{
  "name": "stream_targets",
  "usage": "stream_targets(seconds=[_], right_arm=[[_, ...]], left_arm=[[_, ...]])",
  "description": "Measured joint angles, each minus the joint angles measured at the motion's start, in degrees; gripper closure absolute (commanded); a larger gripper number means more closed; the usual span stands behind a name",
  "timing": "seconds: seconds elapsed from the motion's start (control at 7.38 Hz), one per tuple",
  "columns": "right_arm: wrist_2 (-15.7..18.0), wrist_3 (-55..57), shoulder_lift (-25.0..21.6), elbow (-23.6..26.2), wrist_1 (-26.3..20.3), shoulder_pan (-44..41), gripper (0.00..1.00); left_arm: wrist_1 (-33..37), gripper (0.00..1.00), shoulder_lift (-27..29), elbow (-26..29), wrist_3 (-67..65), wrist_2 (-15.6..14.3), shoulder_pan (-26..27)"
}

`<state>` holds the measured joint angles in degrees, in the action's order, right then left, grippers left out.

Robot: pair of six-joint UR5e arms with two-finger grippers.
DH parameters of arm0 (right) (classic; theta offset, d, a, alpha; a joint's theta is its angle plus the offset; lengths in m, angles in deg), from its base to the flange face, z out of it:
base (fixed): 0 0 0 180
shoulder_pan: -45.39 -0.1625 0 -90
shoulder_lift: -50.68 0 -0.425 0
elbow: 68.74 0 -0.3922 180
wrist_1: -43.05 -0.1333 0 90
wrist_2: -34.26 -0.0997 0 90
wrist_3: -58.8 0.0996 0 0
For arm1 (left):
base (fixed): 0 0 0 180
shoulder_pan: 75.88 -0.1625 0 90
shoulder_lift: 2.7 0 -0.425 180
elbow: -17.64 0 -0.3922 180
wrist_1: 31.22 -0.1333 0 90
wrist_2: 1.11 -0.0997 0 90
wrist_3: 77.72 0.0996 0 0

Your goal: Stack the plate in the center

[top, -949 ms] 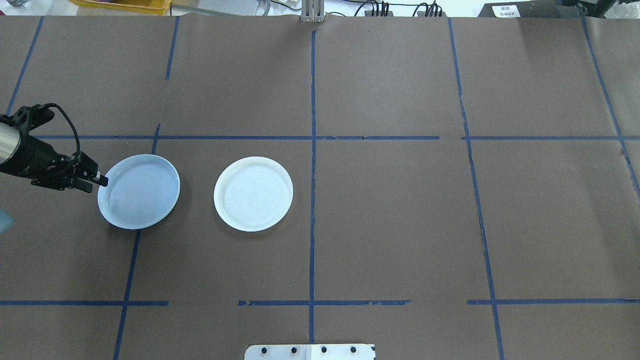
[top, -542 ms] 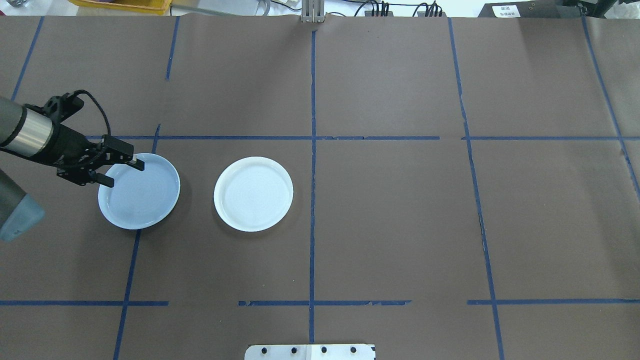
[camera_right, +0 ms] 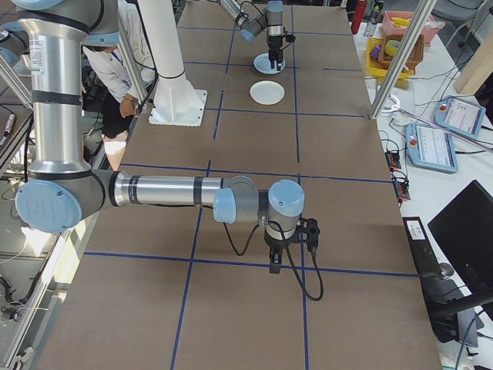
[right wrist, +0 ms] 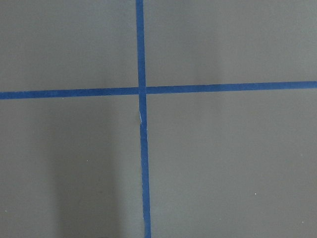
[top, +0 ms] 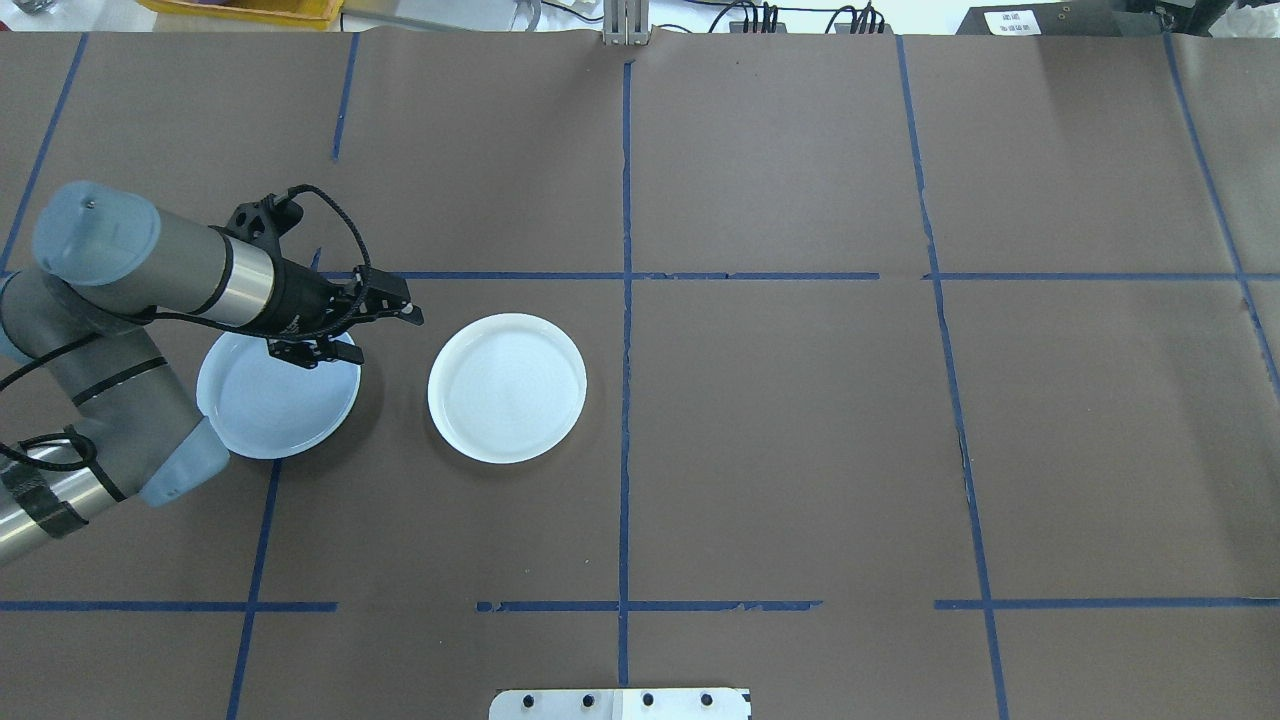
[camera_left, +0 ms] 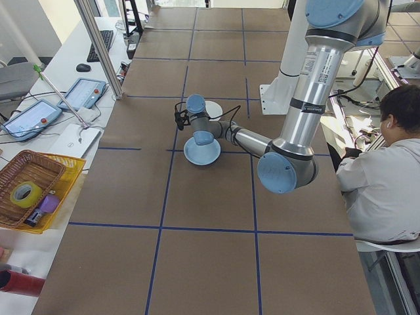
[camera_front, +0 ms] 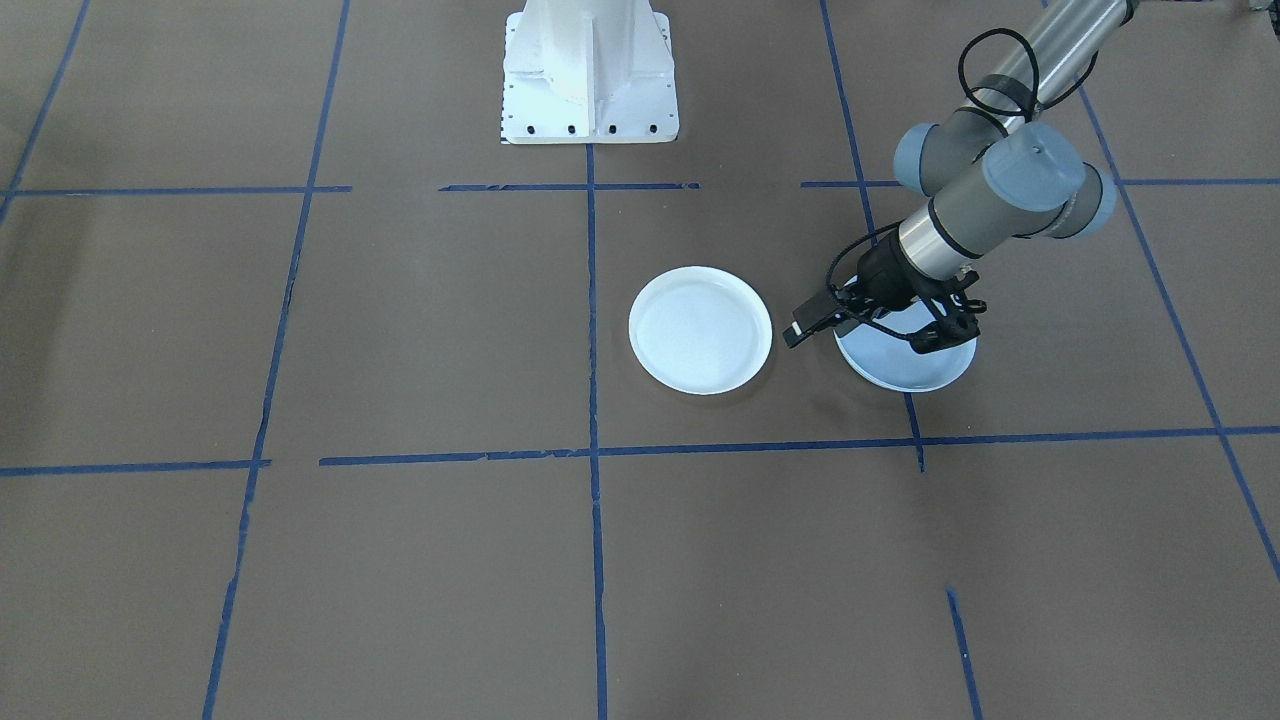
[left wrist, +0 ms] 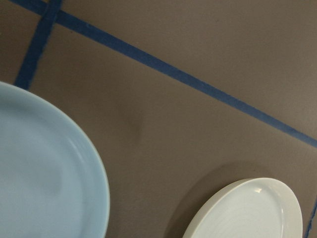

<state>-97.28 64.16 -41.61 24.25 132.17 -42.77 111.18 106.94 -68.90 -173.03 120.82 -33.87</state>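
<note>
Two plates lie side by side on the counter (top: 800, 450), apart. The blue plate (top: 270, 405) sits under the left gripper (top: 375, 325), whose jaws hang open and empty over its rim nearest the white plate (top: 507, 388). The left arm is far nearer. The right gripper (camera_right: 289, 254) is well apart; whether its jaws are parted I cannot tell.

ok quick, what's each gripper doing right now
Left gripper: open, holding nothing, above the blue-grey plate.
Right gripper: holding nothing, well away from the plates.
</note>
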Motion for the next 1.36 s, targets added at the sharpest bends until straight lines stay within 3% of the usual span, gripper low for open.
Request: stream_targets(seconds=[0.27,0.41,0.54,0.68,0.81,1.08,1.36], right_arm=[[-0.01,0.0,0.0,0.0,0.0,0.0,0.0],[0.02,0.0,0.0,0.0,0.0,0.0,0.0],[0.04,0.0,0.0,0.0,0.0,0.0,0.0],[0.05,0.0,0.0,0.0,0.0,0.0,0.0],[0.05,0.0,0.0,0.0,0.0,0.0,0.0],[0.05,0.0,0.0,0.0,0.0,0.0,0.0],[0.0,0.01,0.0,0.0,0.0,0.0,0.0]], left_arm=[[0.08,0.01,2.23,2.24,-1.15,-4.65,-2.99],[0.12,0.13,2.47,2.46,-1.34,-5.22,-3.89],[0.14,0.34,2.51,2.48,-1.41,-5.34,-4.46],[0.17,0.37,2.41,2.44,-1.44,-5.29,-4.77],[0.25,0.52,2.2,2.39,-1.43,-5.22,-4.96],[0.62,1.0,1.91,2.24,-1.35,-5.06,-5.14],[0.82,1.0,1.8,1.88,-1.29,-4.96,-5.17]])
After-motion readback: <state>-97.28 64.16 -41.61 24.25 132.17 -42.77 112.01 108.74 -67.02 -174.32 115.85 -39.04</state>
